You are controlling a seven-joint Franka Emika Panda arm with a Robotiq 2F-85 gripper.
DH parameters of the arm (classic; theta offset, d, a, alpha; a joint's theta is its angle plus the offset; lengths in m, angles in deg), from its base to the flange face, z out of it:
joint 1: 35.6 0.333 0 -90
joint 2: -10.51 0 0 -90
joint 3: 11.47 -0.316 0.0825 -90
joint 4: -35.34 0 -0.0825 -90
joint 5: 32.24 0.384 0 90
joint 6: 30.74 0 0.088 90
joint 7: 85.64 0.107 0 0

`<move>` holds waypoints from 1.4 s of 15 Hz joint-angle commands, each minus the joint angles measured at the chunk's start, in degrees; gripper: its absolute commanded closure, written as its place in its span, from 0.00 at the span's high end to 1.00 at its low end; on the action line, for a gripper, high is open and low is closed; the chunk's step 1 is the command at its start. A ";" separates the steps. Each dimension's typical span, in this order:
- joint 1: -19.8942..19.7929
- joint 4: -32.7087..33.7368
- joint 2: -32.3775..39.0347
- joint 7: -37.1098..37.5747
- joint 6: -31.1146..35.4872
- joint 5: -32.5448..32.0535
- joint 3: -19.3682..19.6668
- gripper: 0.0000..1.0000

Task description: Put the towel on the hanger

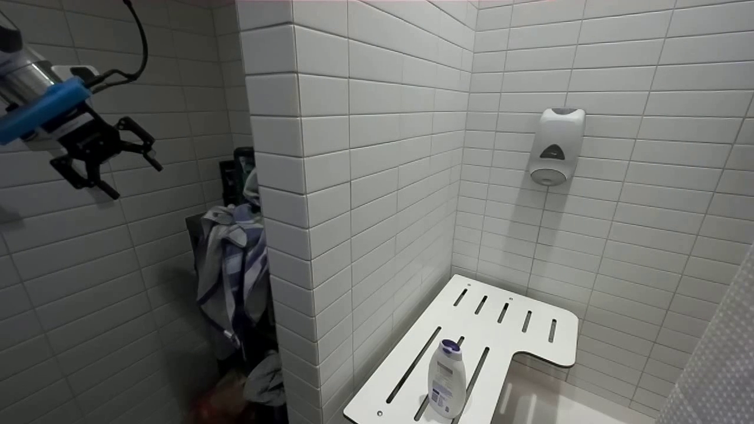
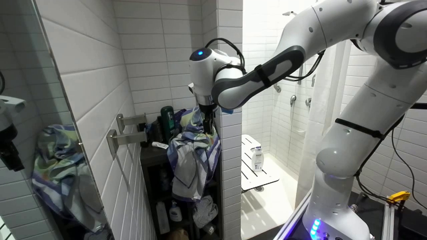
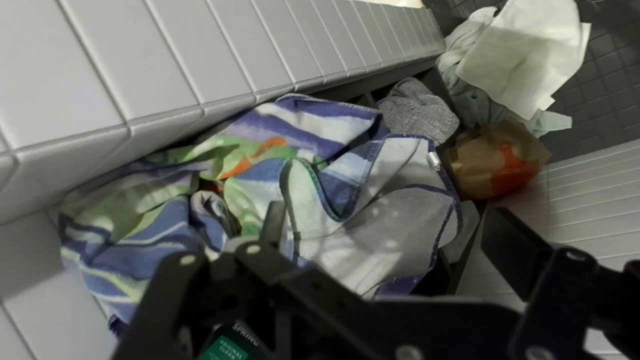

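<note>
The multicoloured towel with a pale grey-white underside lies heaped on top of a black shelf unit and drapes over its front (image 2: 191,160). It also shows in an exterior view (image 1: 235,253) and in the wrist view (image 3: 340,200). The likely hanger is a pair of metal wall brackets (image 2: 130,138) left of the shelf; it is out of the wrist view. My gripper (image 1: 135,179) is open and empty, its fingers wide apart, above the towel and apart from it. It overlaps the towel in an exterior view (image 2: 207,125) and spans part of it in the wrist view (image 3: 395,235).
A green bottle (image 2: 167,120) stands on the black shelf unit (image 2: 148,163) beside the towel. A tiled partition wall (image 2: 231,140) stands close to the arm. A mirror (image 2: 60,100) is at the left. A white bottle (image 1: 446,383) stands on the shower bench (image 1: 500,335).
</note>
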 commanded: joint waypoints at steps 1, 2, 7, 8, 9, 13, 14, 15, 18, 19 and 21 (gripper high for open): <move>-0.28 1.99 3.53 -0.83 5.18 -7.81 0.60 1.00; -0.92 2.78 4.82 -0.22 6.82 -11.26 0.43 1.00; -1.41 5.73 10.76 0.64 11.80 -18.71 2.91 1.00; -1.46 6.34 11.94 0.91 12.20 -19.88 3.52 1.00; -1.49 6.91 13.01 1.19 12.33 -21.25 4.06 1.00; -0.91 8.93 17.00 0.39 13.08 -21.19 6.38 1.00; -0.87 9.34 17.86 0.42 13.23 -20.93 6.76 1.00; -0.94 9.83 18.85 0.86 13.30 -21.28 7.07 1.00; -1.06 11.32 21.51 1.26 13.62 -21.82 8.13 1.00; -1.04 11.87 22.28 1.27 13.70 -22.00 8.45 1.00; -0.94 12.79 23.47 0.79 14.06 -21.92 9.11 1.00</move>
